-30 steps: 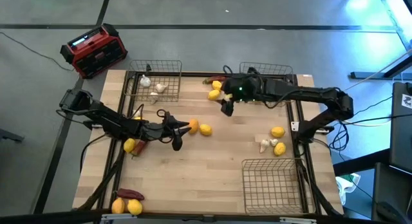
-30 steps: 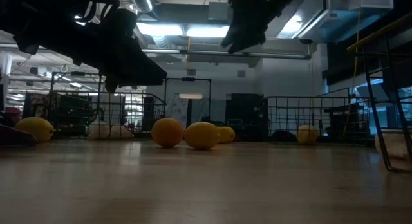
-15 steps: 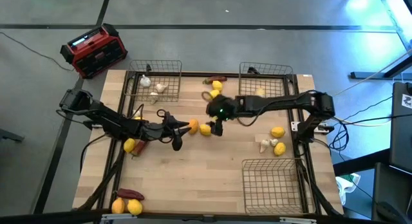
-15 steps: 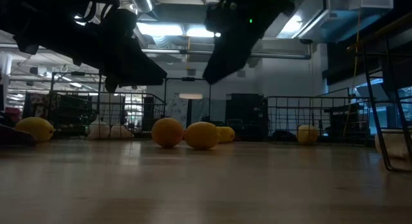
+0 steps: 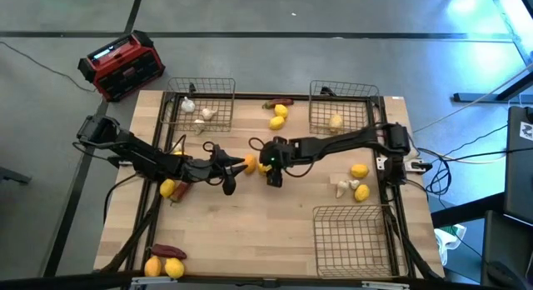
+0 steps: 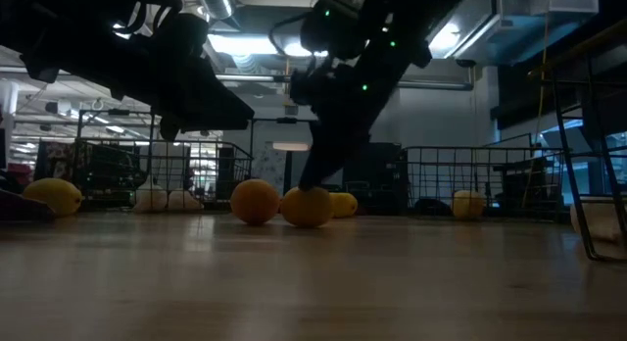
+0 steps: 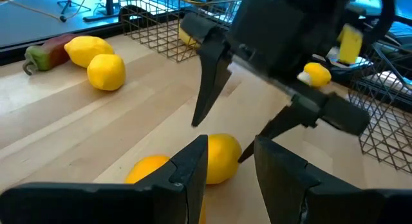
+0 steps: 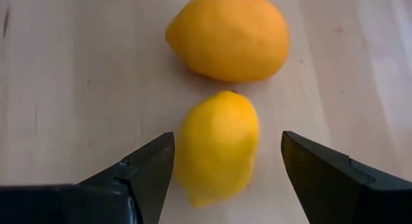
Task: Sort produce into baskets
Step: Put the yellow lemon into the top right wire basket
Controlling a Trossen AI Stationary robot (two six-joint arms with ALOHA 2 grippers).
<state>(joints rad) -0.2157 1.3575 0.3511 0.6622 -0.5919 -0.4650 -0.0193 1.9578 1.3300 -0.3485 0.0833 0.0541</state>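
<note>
The lemon [image 8: 217,147] lies in the middle of the bench [image 5: 250,232], with its long axis pointing away from my right hand [image 8: 222,166] toward the orange [image 8: 228,34], which sits just beyond it, very near or maybe touching; I cannot tell which. In the right wrist view the lemon is exactly between the two fingers of this hand, which are spread wide, one on each long side, not yet touching the skin. So I judge the squeeze will come across the short width, which is good, and the hand needs only to go down a little and press together. The left hand [image 7: 228,166] is also very near, just on the other side of the orange, well above the bench, with a narrow gap between its fingers and nothing between them. From the left wrist view the right hand's fingers stand close in front of it, so the two hands are crowded around the same two fruits. I think the risk is that the lemon is pushed against the orange and rolls toward the left hand. For the way out, the basket [image 5: 337,113] at the far right corner already holds one lemon, and the bench between is free except two more lemons [image 5: 278,117] near the far edge. The near right basket [image 5: 351,236] holds nothing, and the bulbs [image 5: 348,187] lie just beyond it.
</note>
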